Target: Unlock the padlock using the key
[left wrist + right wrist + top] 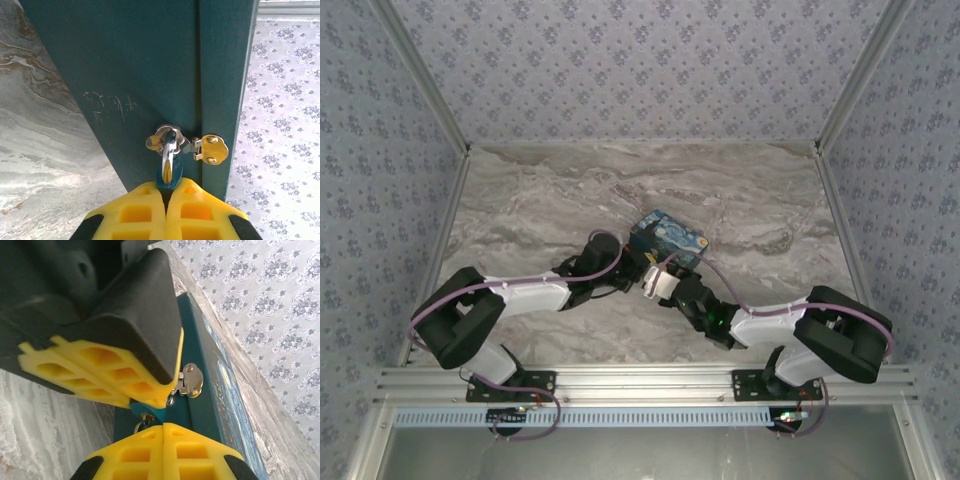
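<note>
On a marbled table (520,210), a teal box (667,238) with a painted night-sky lid lies near the middle, and both arms' claws meet at its 7 o'clock side. The left claw (167,189) is closed on the blue body of the padlock (169,157) — the silvery shackle points to 12 o'clock, hooked through the clasp on the box's front face. A silvery clasp plate (212,149) sits just beside the padlock at 3 o'clock. The right claw (164,429), at 6 o'clock beneath the left claw's yellow fingers (100,375), has its own fingers pressed together just below the padlock's body — whether they pinch anything cannot be told.
</note>
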Robot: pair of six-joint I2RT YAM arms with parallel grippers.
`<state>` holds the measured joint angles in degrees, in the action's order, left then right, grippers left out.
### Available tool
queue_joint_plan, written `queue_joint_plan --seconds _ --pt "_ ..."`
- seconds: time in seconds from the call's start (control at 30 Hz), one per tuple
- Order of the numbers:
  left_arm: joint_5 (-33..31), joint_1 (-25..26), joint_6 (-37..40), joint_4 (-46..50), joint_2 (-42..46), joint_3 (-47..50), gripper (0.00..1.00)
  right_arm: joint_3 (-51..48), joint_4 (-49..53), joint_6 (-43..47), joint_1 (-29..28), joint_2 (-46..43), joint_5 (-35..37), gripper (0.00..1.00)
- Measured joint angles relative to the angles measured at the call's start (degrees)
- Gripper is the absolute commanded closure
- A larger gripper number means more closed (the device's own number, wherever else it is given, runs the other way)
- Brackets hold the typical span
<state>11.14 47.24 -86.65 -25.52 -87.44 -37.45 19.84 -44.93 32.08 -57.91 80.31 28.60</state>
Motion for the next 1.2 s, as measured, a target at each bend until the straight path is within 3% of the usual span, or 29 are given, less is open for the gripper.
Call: queue_joint_plan --seconds 0.37,0.67,0.83,1.2 --pt "0.0 0.0 0.0 -0.1 0.0 0.0 1.00 0.0 0.0 -4.1 1.0 0.0 -0.9 1.00" --pt "0.0 0.0 0.0 -0.1 0.0 0.0 1.00 -1.6 0.6 -4.1 0.9 -5.2 -0.9 0.73" --pt "0.0 0.0 0.0 -0.1 0.0 0.0 1.00 -2.8 2.1 -4.2 -0.3 -6.9 -0.8 0.65" --pt "0.0 0.0 0.0 -0.1 0.0 0.0 1.00 -2.7 0.5 -4.0 -2.0 -0.1 0.6 0.64"
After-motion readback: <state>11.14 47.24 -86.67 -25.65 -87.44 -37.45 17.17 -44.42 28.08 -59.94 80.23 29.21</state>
